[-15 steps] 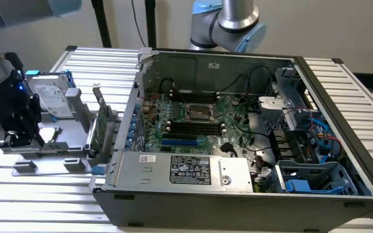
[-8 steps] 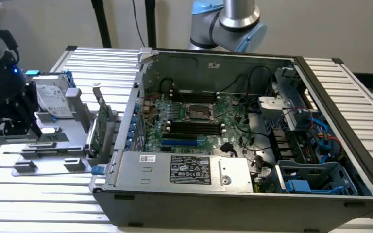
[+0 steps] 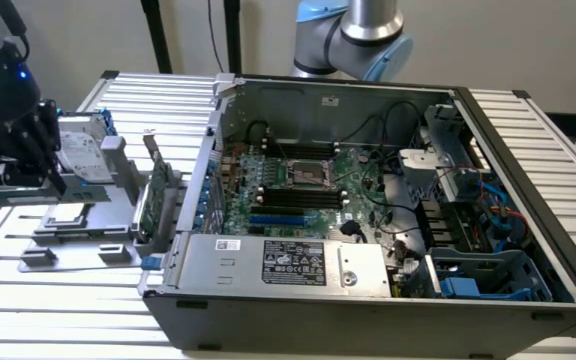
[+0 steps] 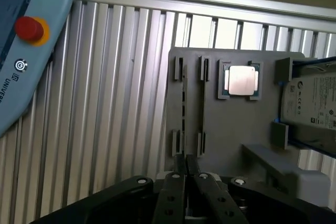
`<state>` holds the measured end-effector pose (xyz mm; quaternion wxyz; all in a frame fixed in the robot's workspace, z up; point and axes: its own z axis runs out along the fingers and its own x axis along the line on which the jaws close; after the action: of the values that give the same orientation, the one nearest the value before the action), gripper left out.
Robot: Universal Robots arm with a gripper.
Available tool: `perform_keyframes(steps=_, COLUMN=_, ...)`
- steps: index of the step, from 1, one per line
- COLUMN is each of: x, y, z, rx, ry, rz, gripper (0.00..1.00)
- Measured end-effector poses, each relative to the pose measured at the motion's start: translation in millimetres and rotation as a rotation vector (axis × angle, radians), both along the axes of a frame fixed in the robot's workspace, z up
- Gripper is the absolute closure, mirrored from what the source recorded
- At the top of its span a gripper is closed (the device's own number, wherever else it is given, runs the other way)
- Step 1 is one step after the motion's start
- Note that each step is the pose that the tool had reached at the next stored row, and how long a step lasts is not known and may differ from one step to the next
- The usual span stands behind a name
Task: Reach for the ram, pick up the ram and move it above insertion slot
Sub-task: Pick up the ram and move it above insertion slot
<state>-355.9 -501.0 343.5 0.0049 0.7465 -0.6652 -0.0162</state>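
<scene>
Half of the ram (image 3: 83, 196) hard to make out: grey-green, level, clamped in the closed pincer (image 3: 53, 186) just above the holder plate (image 3: 78, 234). Edge-on from the wrist, a thin dark line running out past the fingertips (image 4: 175, 182). Pincer body cut off at the frame edge. On the plate, close by: hard drive (image 3: 80, 150), expansion card (image 3: 158, 191). Beside the plate, open computer case (image 3: 368, 315); around the plate, ribbed counter (image 3: 68, 300) with open room.
</scene>
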Motion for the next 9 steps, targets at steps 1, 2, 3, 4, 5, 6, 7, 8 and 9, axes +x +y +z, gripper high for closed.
perform_keyframes(steps=1, x=2.1, y=0.0, z=4.5, rx=-0.0001, ry=0.0001, rz=0.001, gripper=0.88)
perform_keyframes(steps=2, x=4.1, y=0.1, z=9.0, rx=-0.0001, ry=0.0001, rz=0.002, gripper=0.88)
perform_keyframes(steps=3, x=6.1, y=0.1, z=13.6, rx=0.0001, ry=0.0001, rz=0.003, gripper=0.88)
perform_keyframes(steps=4, x=8.1, y=0.2, z=18.4, rx=0.0003, ry=0.0002, rz=0.004, gripper=0.88)
perform_keyframes(steps=5, x=10.2, y=0.2, z=22.9, rx=0.0006, ry=0.0003, rz=0.005, gripper=0.88)
perform_keyframes(steps=6, x=12.2, y=0.3, z=27.4, rx=0.0006, ry=0.0005, rz=0.006, gripper=0.88)
perform_keyframes(steps=7, x=14.5, y=0.4, z=31.9, rx=0.0006, ry=0.0008, rz=0.007, gripper=0.88)
perform_keyframes(steps=8, x=16.9, y=0.6, z=36.3, rx=0.0008, ry=0.0009, rz=0.007, gripper=0.88)
perform_keyframes(steps=9, x=19.5, y=0.8, z=38.9, rx=0.0015, ry=0.0011, rz=0.007, gripper=0.88)
